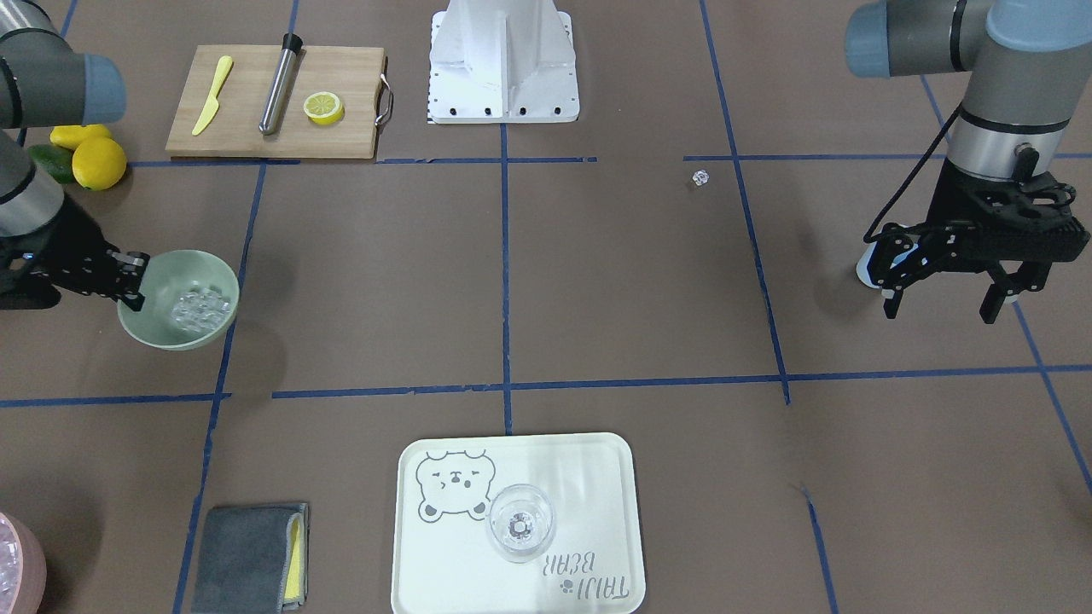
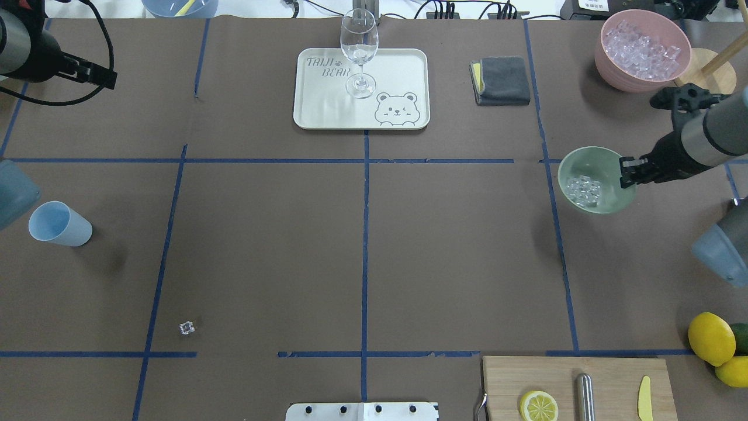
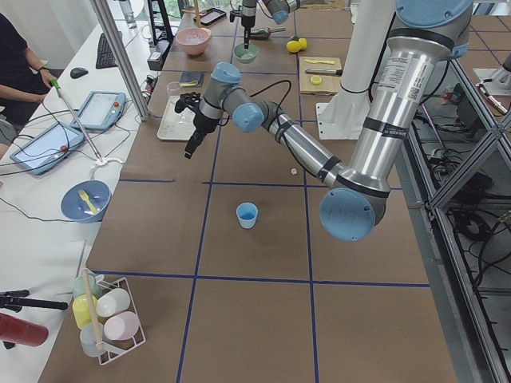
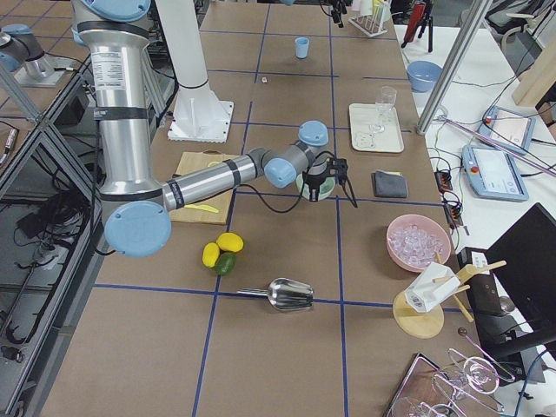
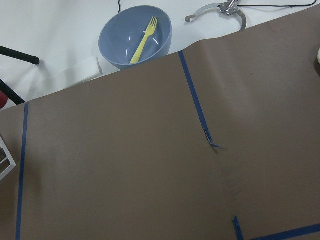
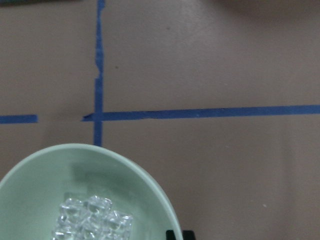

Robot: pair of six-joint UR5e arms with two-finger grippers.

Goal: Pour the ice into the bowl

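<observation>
Over the brown table (image 1: 597,298), right fingers (image 1: 130,258) clamp the bowl (image 1: 217,271) rim; left fingers (image 1: 992,300) hang apart.

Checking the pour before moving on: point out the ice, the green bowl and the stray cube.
ice (image 2: 584,190), overhead view, middle of cluster
green bowl (image 2: 591,159), overhead view, bare inner wall
stray cube (image 2: 187,328), overhead view, its centre

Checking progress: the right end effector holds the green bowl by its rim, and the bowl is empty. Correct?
Not empty: the bowl holds a cluster of ice cubes, plain in the right wrist view. The right end effector does hold its rim.
</observation>
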